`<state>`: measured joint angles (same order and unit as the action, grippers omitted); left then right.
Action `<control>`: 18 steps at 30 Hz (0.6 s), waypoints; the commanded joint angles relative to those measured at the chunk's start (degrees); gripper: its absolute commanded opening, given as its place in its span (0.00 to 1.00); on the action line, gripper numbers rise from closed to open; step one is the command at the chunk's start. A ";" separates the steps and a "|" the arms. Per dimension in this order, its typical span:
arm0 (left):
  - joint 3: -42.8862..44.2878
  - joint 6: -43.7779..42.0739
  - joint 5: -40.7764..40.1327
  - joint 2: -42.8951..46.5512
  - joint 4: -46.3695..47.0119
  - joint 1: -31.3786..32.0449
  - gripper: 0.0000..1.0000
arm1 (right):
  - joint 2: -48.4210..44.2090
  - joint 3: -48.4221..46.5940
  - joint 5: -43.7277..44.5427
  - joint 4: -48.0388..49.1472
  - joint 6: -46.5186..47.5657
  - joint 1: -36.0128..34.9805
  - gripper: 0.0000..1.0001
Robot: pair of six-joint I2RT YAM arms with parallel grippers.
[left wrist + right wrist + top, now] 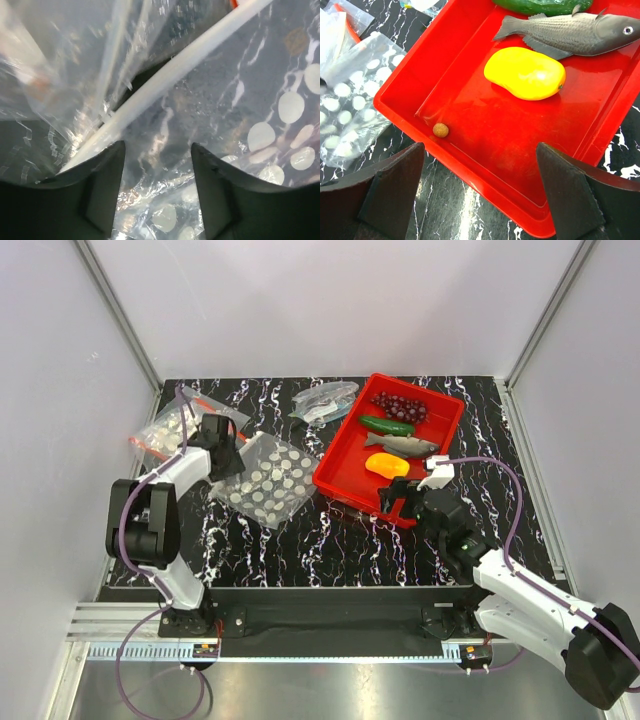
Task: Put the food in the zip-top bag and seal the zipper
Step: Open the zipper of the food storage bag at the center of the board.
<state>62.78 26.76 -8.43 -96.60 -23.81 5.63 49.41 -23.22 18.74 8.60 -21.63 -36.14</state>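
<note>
The dotted zip-top bag (266, 480) lies crumpled at the left of the table, and another clear bag with red strips shows at the far left. My left gripper (222, 436) is open low over the bag's mouth part. In the left wrist view its fingers (102, 190) straddle clear dotted film (165, 215) beside a white strip (165, 80). The grape bunch (400, 406), cucumber (387, 425), grey fish (402, 444) and orange-yellow fruit (386, 465) lie in the red tray (340, 475). My right gripper (405, 498) is open and empty above the tray's near edge (485, 175), short of the fruit (525, 73).
A smaller undotted clear bag (325, 400) lies behind the tray's left corner. A small brown ball (440, 130) sits in the tray's near corner. The fish (570, 32) and cucumber (545, 5) lie beyond the fruit. White walls close in the table.
</note>
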 commanded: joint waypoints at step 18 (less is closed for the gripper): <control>-20.94 13.84 -21.16 29.09 4.83 33.82 0.00 | 3.75 -3.58 -4.93 3.53 0.88 0.19 1.00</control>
<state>43.07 36.67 -20.38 -71.33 -21.30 34.79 50.94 -23.49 16.73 9.23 -21.61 -36.12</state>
